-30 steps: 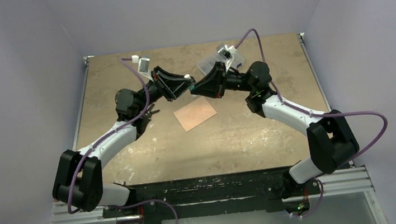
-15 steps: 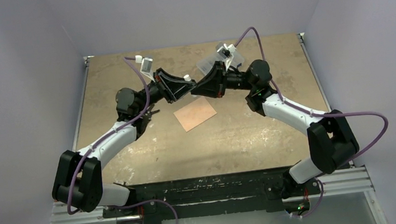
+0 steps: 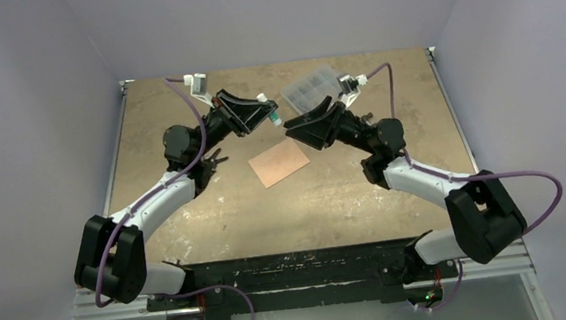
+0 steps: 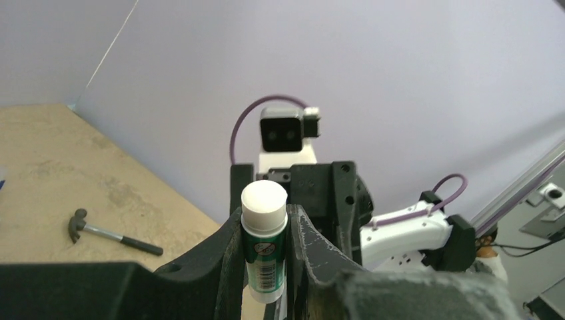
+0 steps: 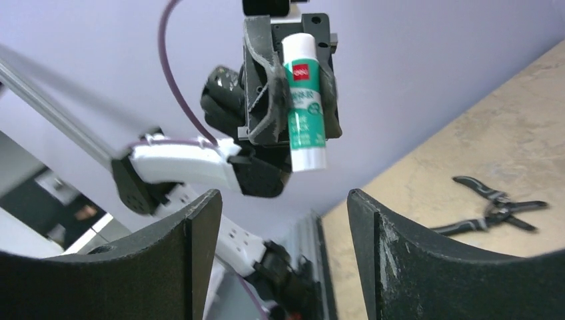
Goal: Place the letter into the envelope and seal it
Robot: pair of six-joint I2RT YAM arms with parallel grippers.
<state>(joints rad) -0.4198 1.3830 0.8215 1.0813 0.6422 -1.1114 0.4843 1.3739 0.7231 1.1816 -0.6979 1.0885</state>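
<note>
My left jaws (image 4: 266,219) pinched the glue stick (image 4: 264,257) mid-body, ends free, so my right jaws (image 5: 283,200), spread and empty opposite it, could likely work its cap.

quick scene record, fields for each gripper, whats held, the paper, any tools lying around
left gripper: shut on glue stick, held up off the table
right gripper: open, empty, facing the glue stick
salmon-tan paper: one flat piece on the table between the arms; envelope or letter, cannot tell
tools: hammer and pliers, both lying on the table
</note>
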